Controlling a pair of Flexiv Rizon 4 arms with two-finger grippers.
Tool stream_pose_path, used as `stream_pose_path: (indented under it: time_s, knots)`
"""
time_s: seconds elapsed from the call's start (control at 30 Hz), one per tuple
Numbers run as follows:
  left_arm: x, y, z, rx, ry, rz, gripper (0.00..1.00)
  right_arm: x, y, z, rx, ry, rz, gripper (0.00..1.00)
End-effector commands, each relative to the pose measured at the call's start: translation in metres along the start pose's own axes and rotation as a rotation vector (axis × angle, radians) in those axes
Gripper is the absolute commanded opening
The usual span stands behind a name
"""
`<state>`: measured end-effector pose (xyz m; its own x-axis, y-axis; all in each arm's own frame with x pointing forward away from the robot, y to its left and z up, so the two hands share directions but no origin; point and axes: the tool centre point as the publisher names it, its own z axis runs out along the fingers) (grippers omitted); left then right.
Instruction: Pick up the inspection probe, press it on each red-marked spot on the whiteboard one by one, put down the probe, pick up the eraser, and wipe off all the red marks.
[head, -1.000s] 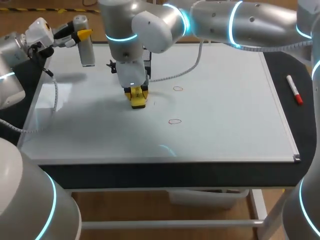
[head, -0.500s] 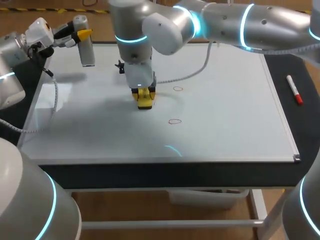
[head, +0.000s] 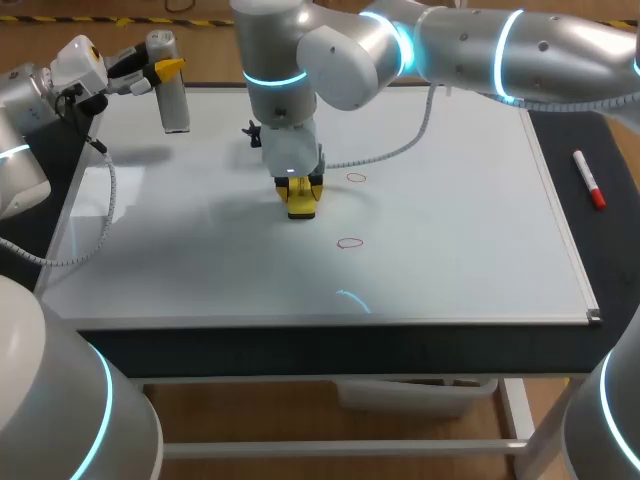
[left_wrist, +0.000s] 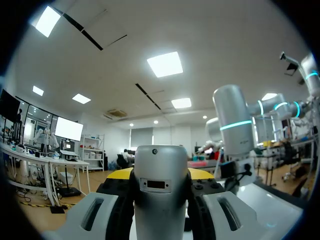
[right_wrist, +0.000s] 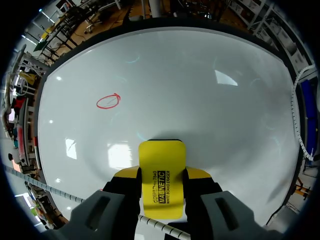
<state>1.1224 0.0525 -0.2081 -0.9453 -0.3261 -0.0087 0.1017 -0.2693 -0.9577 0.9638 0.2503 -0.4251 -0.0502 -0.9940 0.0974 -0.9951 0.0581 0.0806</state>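
The grey cylindrical inspection probe (head: 174, 92) hangs above the whiteboard's (head: 450, 230) far left corner, my left gripper (head: 163, 70) shut on it. In the left wrist view the probe (left_wrist: 161, 180) fills the gap between the fingers. My right gripper (head: 301, 188) is shut on the yellow eraser (head: 303, 203), which rests on the board left of the middle. Two red marks show: one (head: 356, 178) just right of the eraser, one (head: 349, 242) nearer the front. In the right wrist view the eraser (right_wrist: 161, 175) sits between the fingers, with a red mark (right_wrist: 108, 101) ahead and to one side.
A red-capped marker pen (head: 589, 180) lies on the black table strip right of the board. My right arm's cable (head: 390, 140) trails over the board behind the eraser. The board's raised frame (head: 560, 215) runs along its right edge.
My right arm has slid the eraser to the right along the board, closer to the two red marks. The left arm with the probe has kept still.
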Motion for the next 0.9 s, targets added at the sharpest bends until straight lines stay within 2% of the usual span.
stream_pose_path:
  time_s: [0.03, 0.27, 0.47, 0.63, 0.9]
  knots:
    - [0.000, -0.001, 0.001, 0.001, -0.001, 0.001, 0.00, 0.009, 0.000, 0.003, 0.008, -0.001, 0.000, 0.00]
    - [0.000, -0.001, 0.001, 0.001, -0.001, 0.001, 0.00, 0.019, -0.004, -0.015, 0.023, -0.018, 0.003, 0.00]
    - [0.000, -0.001, 0.001, 0.001, -0.001, 0.001, 0.00, 0.041, -0.013, -0.038, 0.047, -0.042, 0.021, 0.00]
    - [0.000, -0.001, 0.001, 0.001, -0.001, 0.001, 0.00, 0.070, -0.022, -0.051, 0.079, -0.047, 0.078, 0.00]
    - [0.000, -0.001, 0.001, 0.001, -0.001, 0.001, 0.00, 0.133, -0.035, -0.057, 0.090, -0.053, 0.216, 0.00]
